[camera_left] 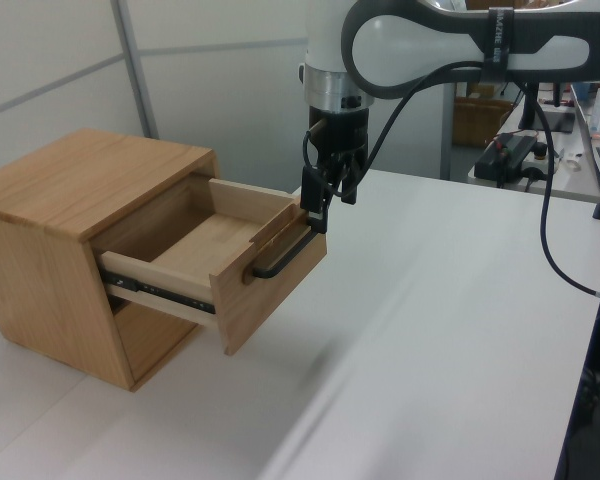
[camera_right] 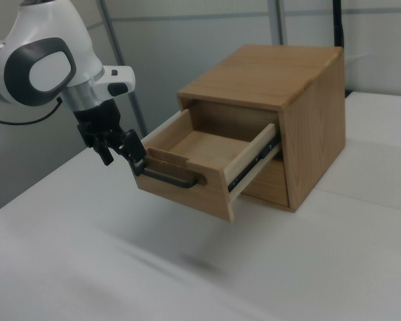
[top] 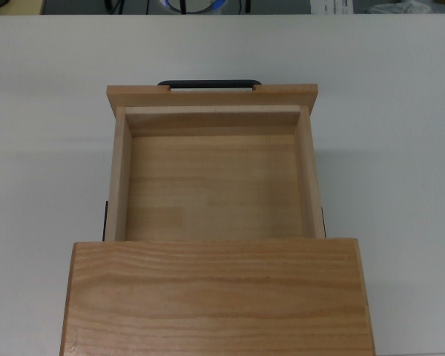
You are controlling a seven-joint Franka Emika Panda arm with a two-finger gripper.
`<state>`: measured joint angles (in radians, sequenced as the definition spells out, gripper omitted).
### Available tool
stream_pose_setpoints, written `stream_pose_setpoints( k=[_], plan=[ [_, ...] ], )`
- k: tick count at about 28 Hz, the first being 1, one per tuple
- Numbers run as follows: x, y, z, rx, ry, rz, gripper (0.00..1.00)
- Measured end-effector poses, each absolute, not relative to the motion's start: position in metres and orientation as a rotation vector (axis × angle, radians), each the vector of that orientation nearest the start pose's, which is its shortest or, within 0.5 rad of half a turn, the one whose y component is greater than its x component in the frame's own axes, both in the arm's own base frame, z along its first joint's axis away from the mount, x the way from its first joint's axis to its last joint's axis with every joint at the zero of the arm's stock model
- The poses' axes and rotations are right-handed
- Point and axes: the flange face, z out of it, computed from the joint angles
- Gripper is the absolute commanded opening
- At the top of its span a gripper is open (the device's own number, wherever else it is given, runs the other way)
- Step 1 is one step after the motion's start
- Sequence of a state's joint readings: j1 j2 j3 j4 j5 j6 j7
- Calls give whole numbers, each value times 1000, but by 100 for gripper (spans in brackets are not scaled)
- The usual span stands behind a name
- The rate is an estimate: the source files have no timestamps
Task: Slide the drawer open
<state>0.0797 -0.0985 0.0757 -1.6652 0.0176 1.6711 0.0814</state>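
Observation:
The drawer [top: 211, 185] stands pulled well out of the wooden cabinet [top: 215, 297], and its tray is empty. Its black bar handle [top: 208, 84] sits on the front panel. In the left view the drawer [camera_left: 220, 250] juts toward the left view's right, and my gripper [camera_left: 332, 210] hangs just above the far end of the handle [camera_left: 280, 262]. Its fingers are open and hold nothing. In the right view the gripper [camera_right: 123, 160] is by the drawer's [camera_right: 194, 150] front corner, next to the handle's [camera_right: 170, 178] left end. The top view shows only the gripper's fingertips, at its top edge.
The cabinet [camera_left: 90, 180] stands on a white table [camera_left: 430, 330]. A black cable [camera_left: 550, 230] hangs from the arm on the left view's right. Desks with equipment [camera_left: 515, 150] stand behind the table.

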Motion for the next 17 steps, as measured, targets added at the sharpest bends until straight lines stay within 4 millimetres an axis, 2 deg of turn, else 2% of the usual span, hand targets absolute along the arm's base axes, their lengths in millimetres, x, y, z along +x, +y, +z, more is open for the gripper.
stream_pose_setpoints(
  k=[17],
  plan=[
    [523, 86, 649, -3115, -115, -141, 100]
  ],
)
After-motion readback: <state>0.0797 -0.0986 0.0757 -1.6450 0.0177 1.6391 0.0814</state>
